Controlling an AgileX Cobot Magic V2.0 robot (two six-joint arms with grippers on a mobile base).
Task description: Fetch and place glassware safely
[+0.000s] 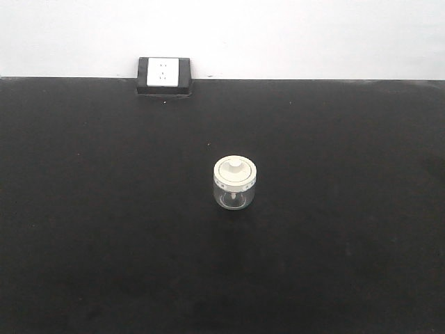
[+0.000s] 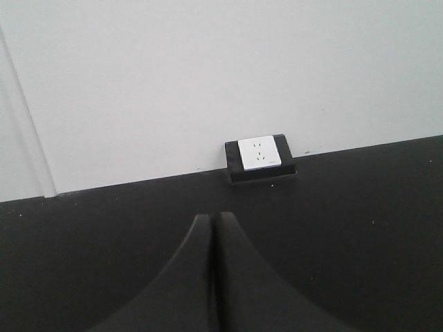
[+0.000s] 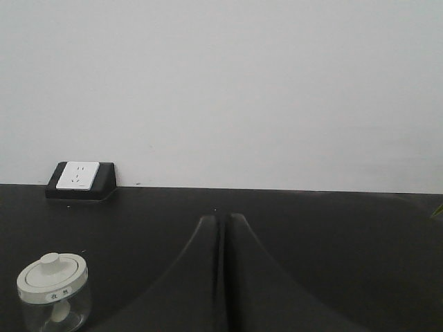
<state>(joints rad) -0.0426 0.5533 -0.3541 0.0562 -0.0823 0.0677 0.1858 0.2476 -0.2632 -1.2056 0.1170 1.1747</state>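
Note:
The glassware, a small squat clear jar (image 1: pixel 234 184) with a cream-white knobbed lid, stands upright near the middle of the black table (image 1: pixel 104 243). The right wrist view shows the jar (image 3: pixel 53 290) at its lower left, well to the left of my right gripper (image 3: pixel 224 218), whose black fingers are pressed together with nothing between them. My left gripper (image 2: pixel 212 217) is likewise shut and empty, and the jar does not appear in its view. Neither gripper appears in the front view.
A white wall socket in a black housing (image 1: pixel 164 75) sits at the table's far edge against the white wall; it also shows as the socket (image 2: pixel 259 155) and the socket (image 3: pixel 78 178). A green sliver (image 3: pixel 437 209) pokes in at the right edge.

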